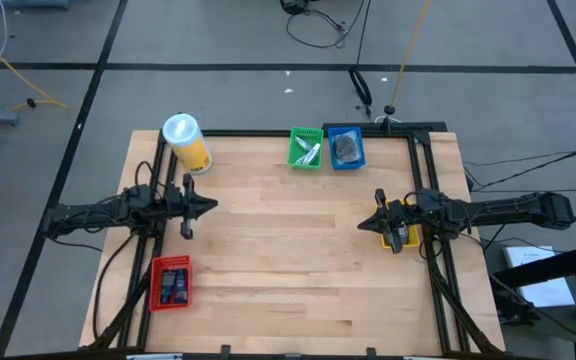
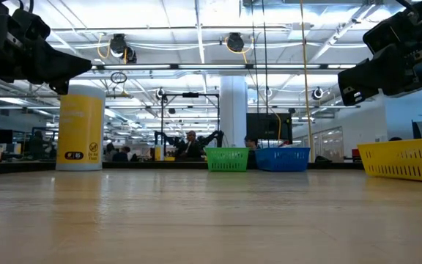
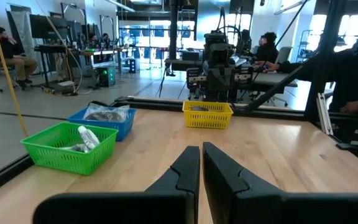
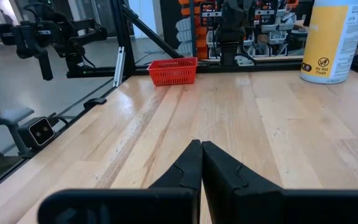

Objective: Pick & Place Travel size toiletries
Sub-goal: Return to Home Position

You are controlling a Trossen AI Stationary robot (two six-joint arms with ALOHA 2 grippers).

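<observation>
Travel size toiletries lie in trays. Pale tubes [image 1: 308, 152] are in the green tray [image 1: 294, 158], and one white bottle [image 3: 87, 137] shows in the left wrist view. A grey packet [image 1: 346, 148] is in the blue tray [image 1: 359, 160]. Dark items [image 1: 173, 285] are in the red tray [image 1: 154, 288]. My left gripper [image 1: 211, 207] hangs shut above the table's left side, pointing level toward the right. My right gripper [image 1: 361, 223] hangs shut at the right side, over the yellow tray [image 1: 392, 241], whose inside is partly hidden by the arm.
A tall yellow canister [image 1: 188, 143] with a white lid stands at the far left corner. A black frame [image 1: 268, 133] runs along the table's edges. Bare wood lies between the two grippers. A person in dark clothes [image 3: 353, 68] stands beyond the table's right side.
</observation>
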